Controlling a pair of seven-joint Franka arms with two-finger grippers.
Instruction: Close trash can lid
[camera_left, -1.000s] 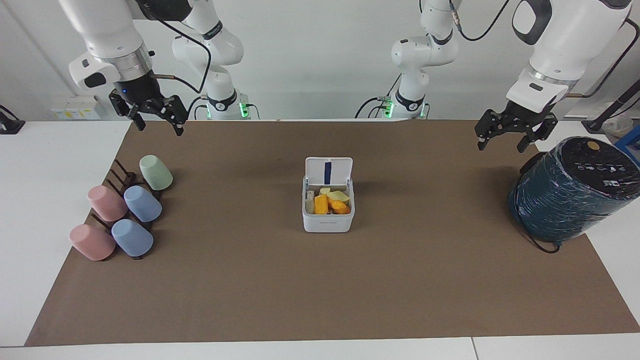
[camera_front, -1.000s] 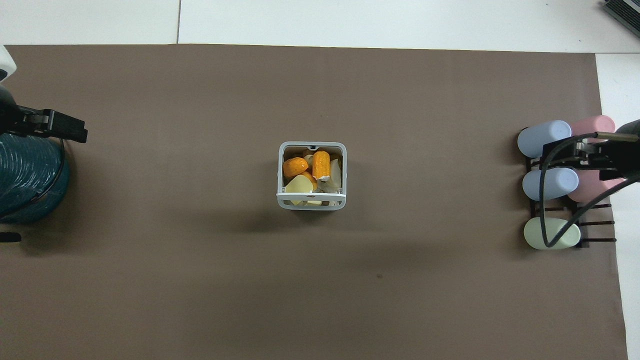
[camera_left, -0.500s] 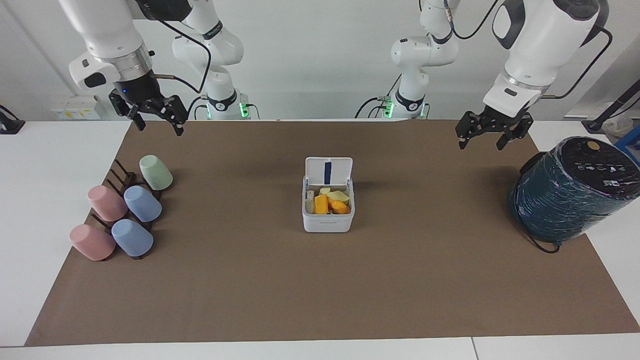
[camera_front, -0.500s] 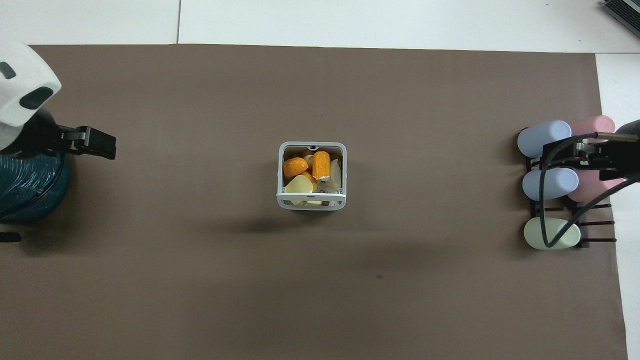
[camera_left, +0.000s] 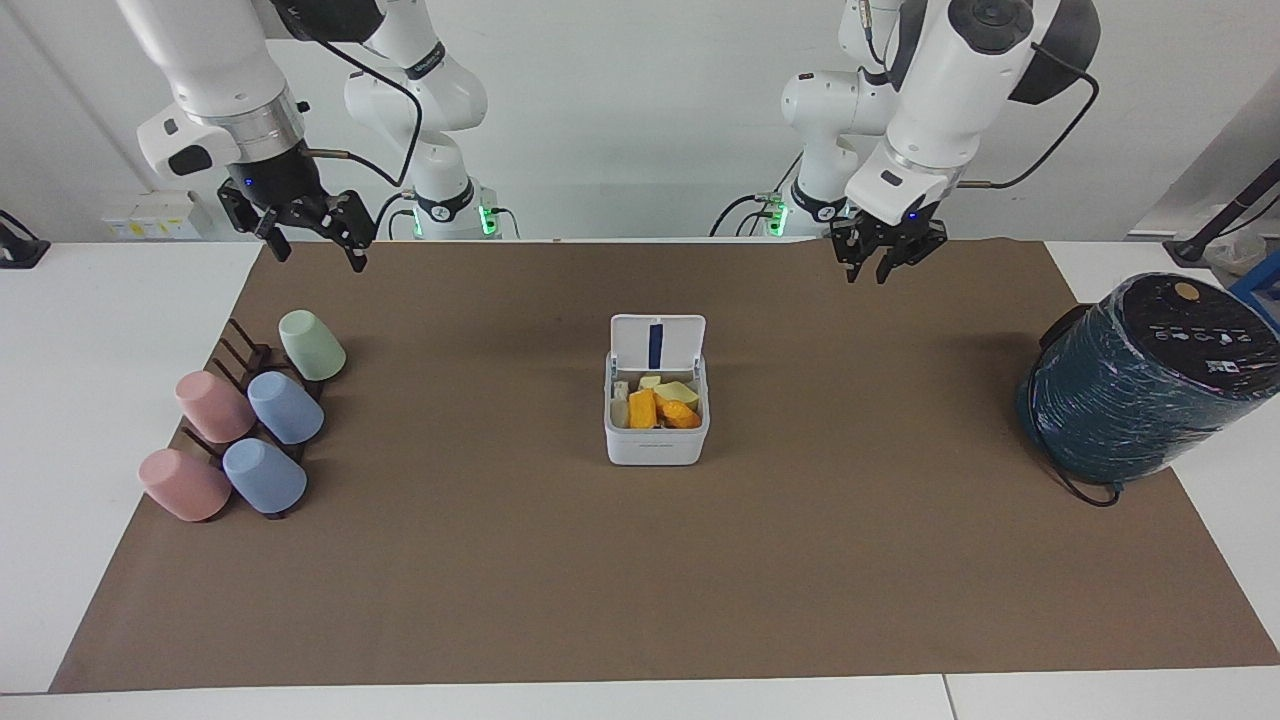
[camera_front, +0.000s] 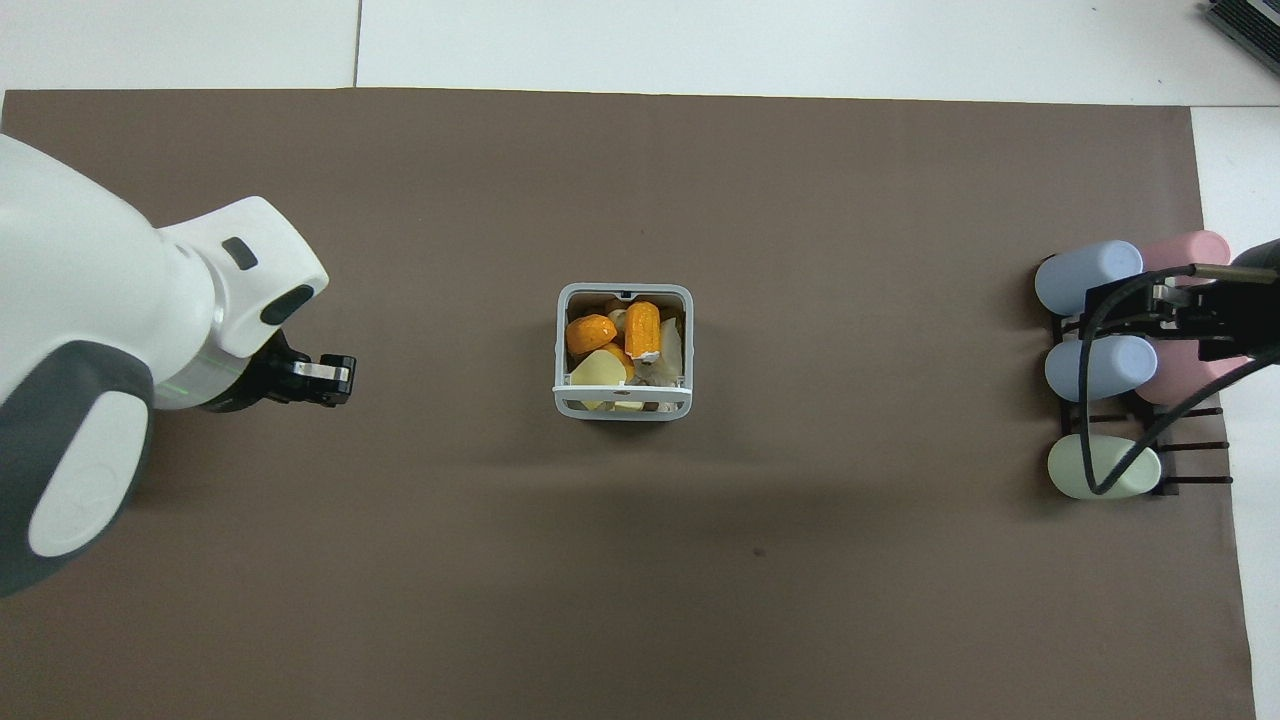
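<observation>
Left gripper (camera_left: 889, 262) has swung toward the trash can (camera_left: 656, 425), fingers narrowly parted, empty; lid (camera_left: 657, 343) upright.

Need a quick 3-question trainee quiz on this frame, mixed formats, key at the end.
1. True or false: the lid of the trash can stands open.
2. Which gripper is over the mat between the dark teal cylinder and the trash can: A) left gripper B) right gripper?
3. Fill in: the cups on the rack number ____.

Key: 1 true. 2 A. 3 five.
</observation>
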